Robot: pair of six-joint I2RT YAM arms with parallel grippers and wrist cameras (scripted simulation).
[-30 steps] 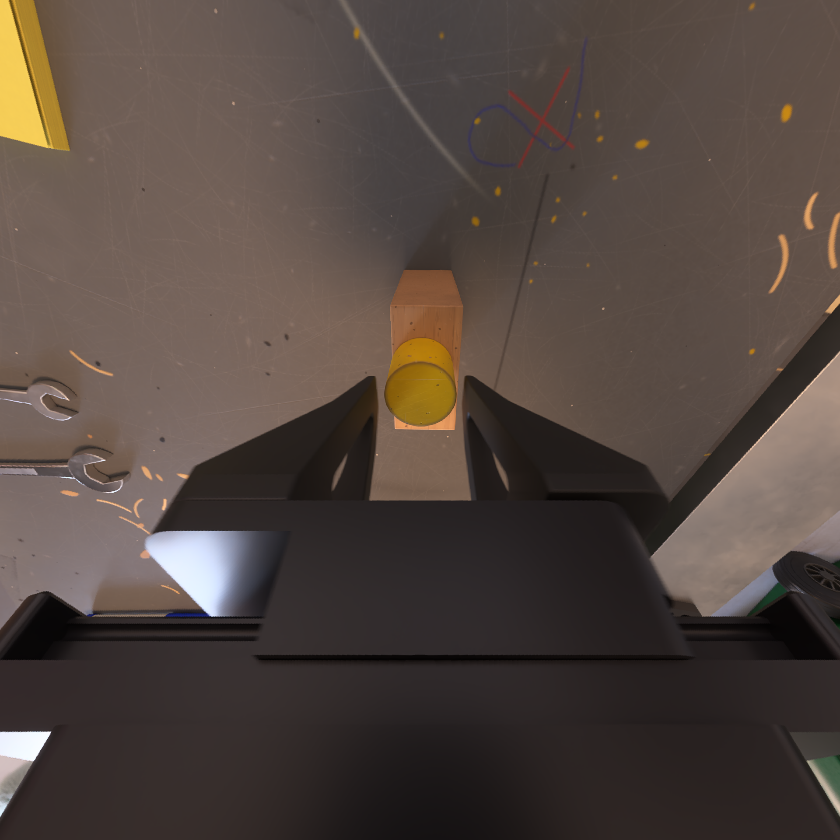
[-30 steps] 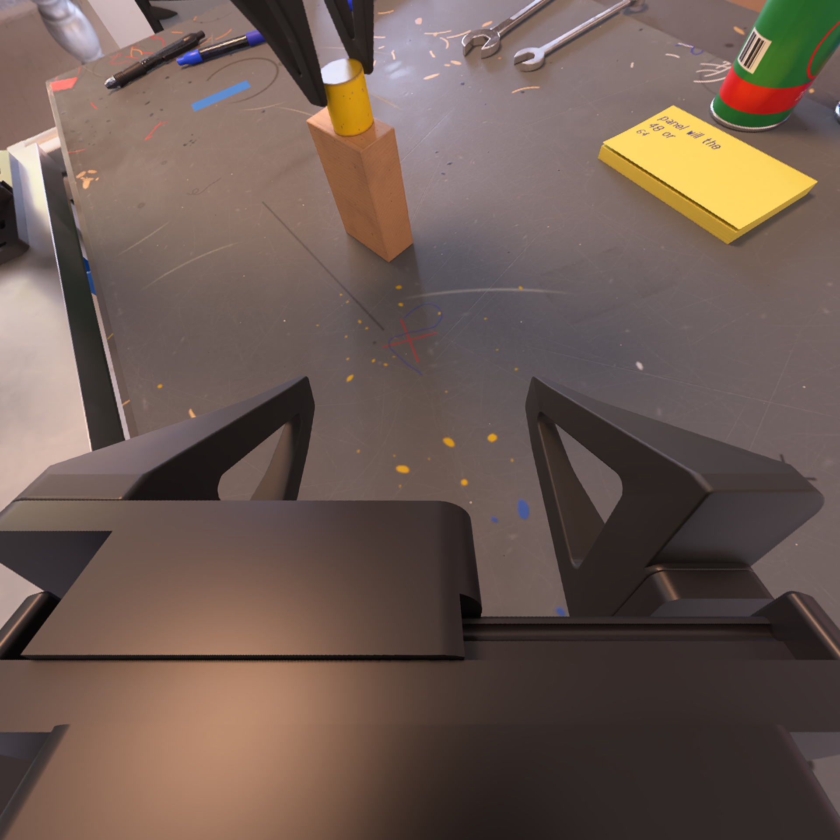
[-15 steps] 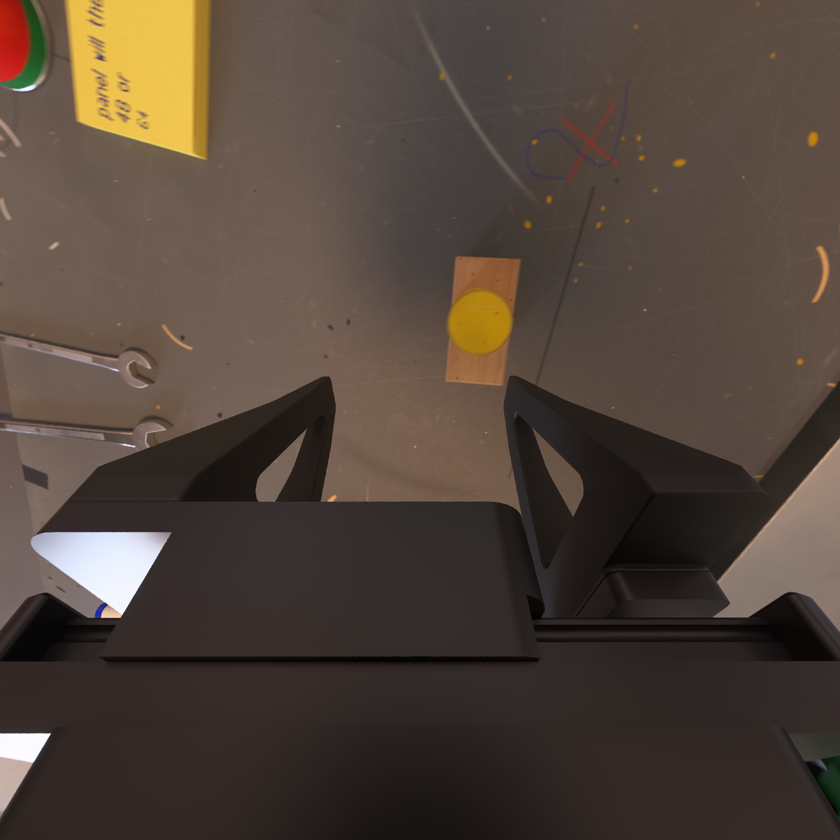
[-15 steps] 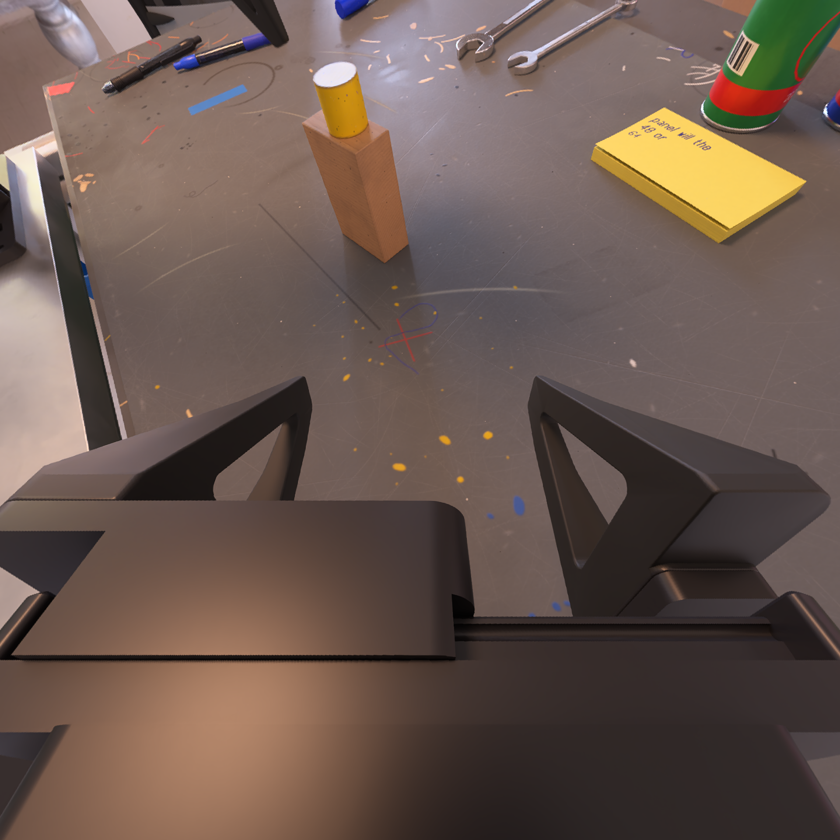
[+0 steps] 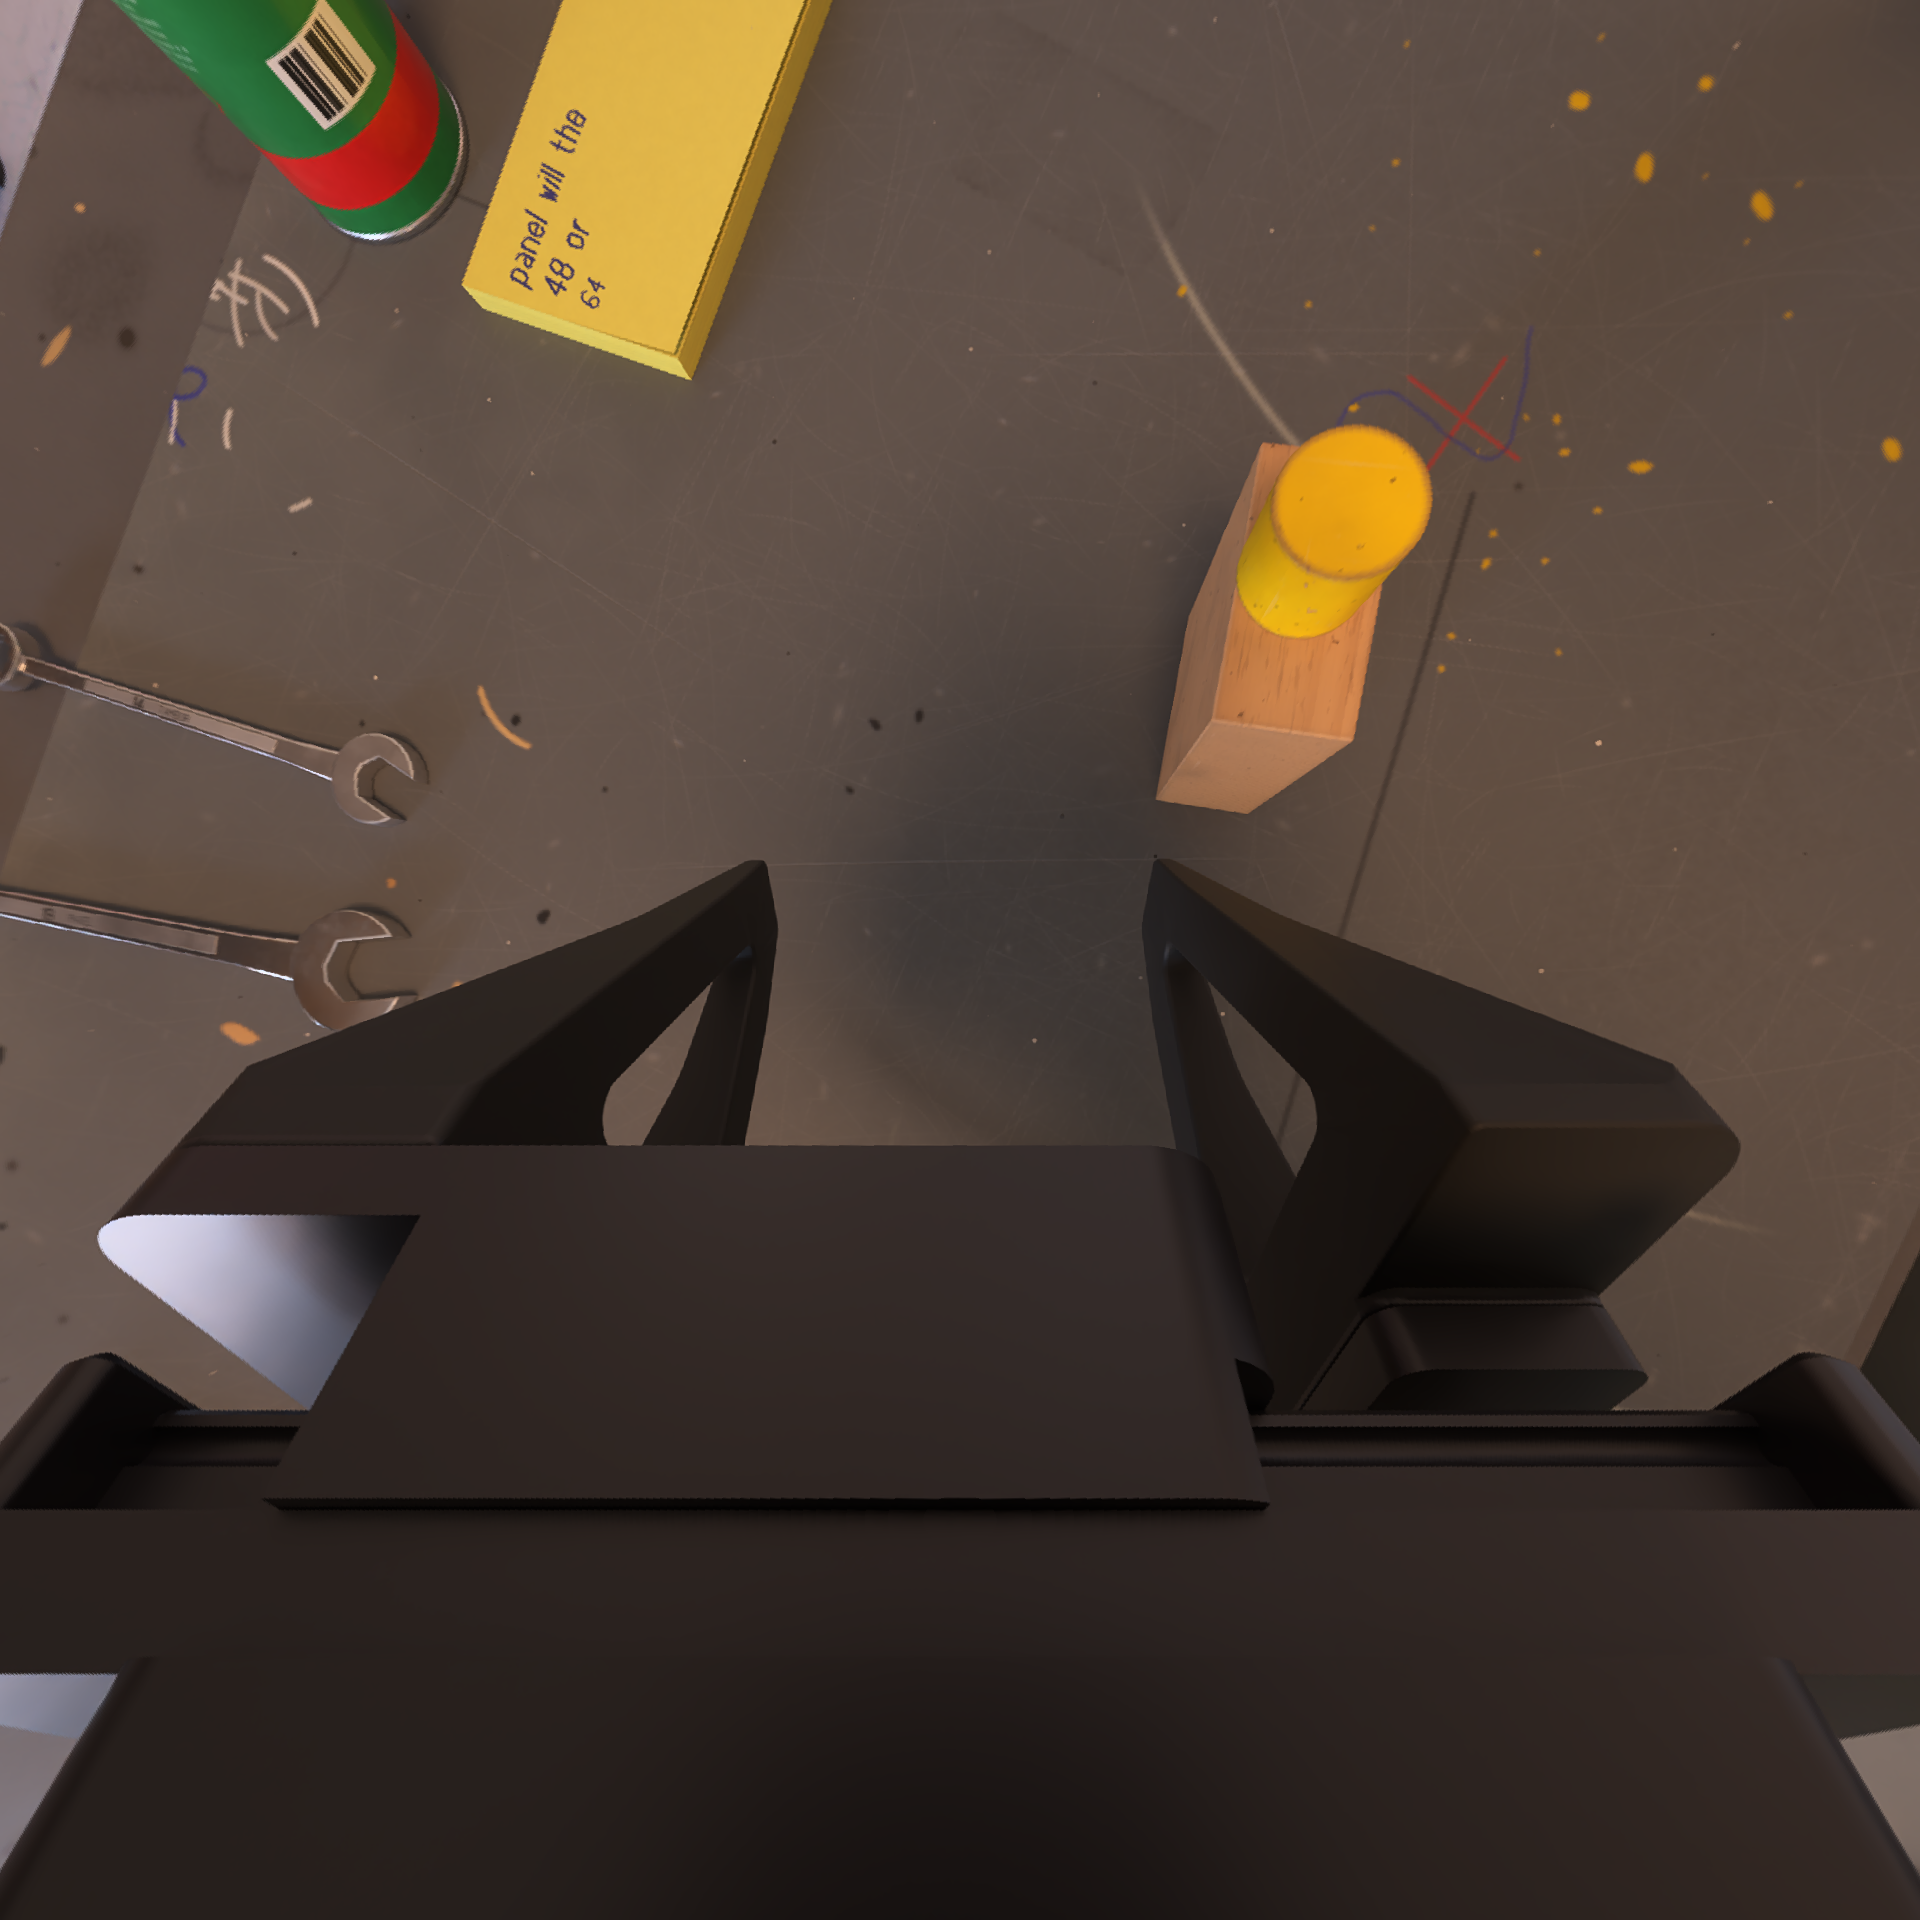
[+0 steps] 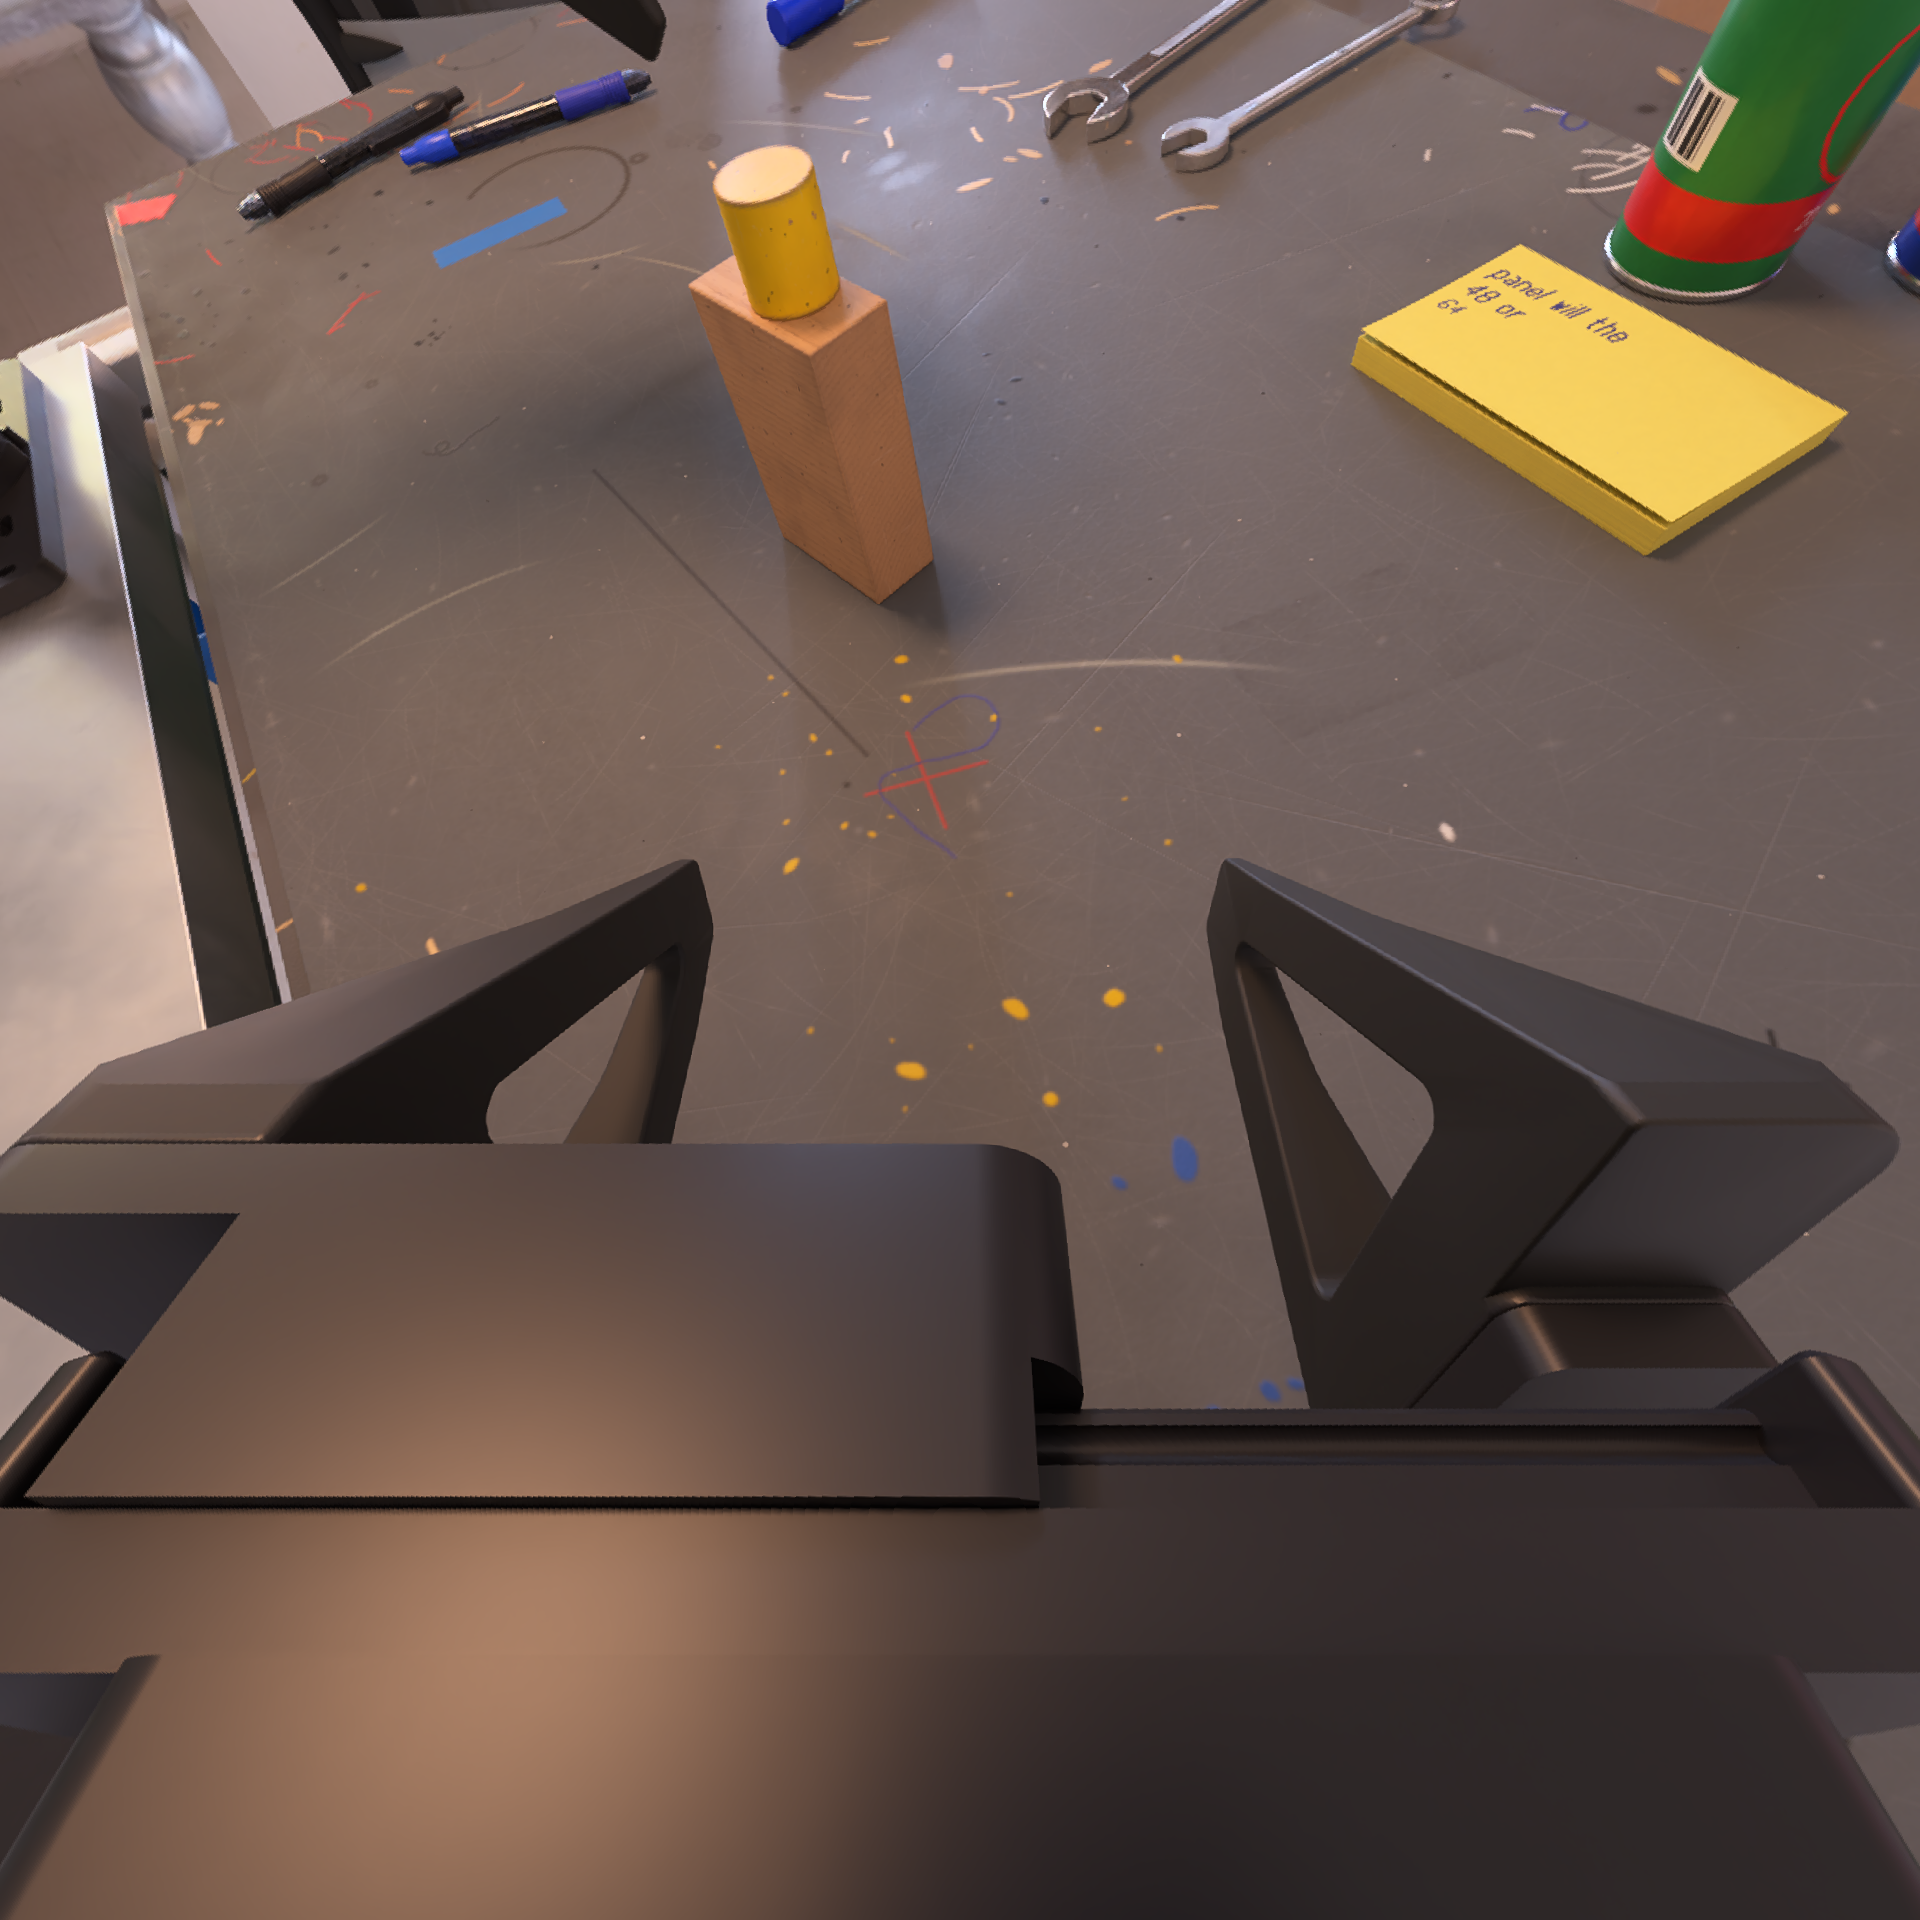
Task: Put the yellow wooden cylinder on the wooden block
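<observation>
Grey bench (image 6: 1247,582): speckled yellow cylinder (image 6: 777,234) upright.

A dark grey table (image 6: 1247,644), scratched and flecked with orange paint, fills both views; at nine o'clock its black edge (image 6: 177,727) borders pale floor (image 6: 83,883).
</observation>
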